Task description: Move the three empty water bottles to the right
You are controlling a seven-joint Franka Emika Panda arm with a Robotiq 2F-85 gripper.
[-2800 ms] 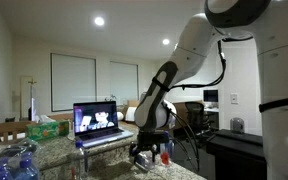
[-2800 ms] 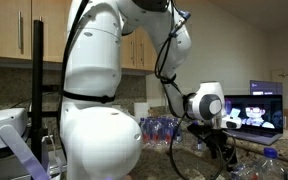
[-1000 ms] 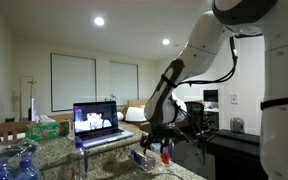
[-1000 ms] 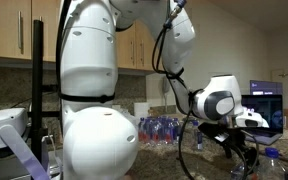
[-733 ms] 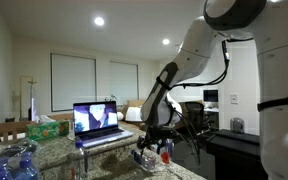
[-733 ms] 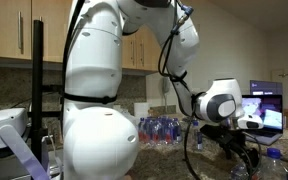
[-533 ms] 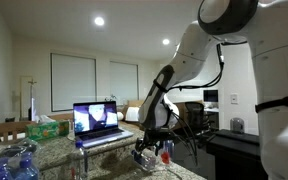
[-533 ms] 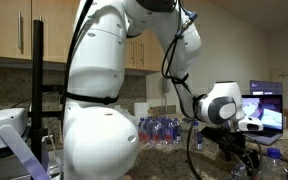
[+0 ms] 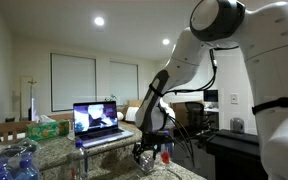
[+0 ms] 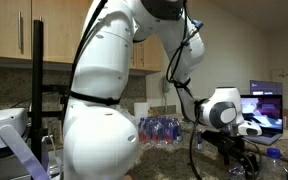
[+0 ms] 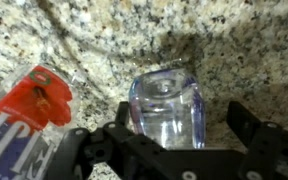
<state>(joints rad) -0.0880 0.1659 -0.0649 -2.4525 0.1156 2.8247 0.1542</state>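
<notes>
In the wrist view a clear empty water bottle lies on the granite counter with its base end toward the camera. My gripper is open around it. The bottle sits against the left finger, and a gap shows before the right finger. In both exterior views the gripper is low over the counter. More clear bottles stand at the counter's left end in an exterior view. Another bottle shows beside the gripper.
A blue-capped bottle with red on its label lies close left of the gripper, and also shows in an exterior view. An open laptop and a green tissue box stand behind. A wrapped pack of water bottles sits by the robot base.
The gripper has shifted slightly and lowered toward the counter, settling around the lying bottle. The upper arm has swung. The jaws stay open.
</notes>
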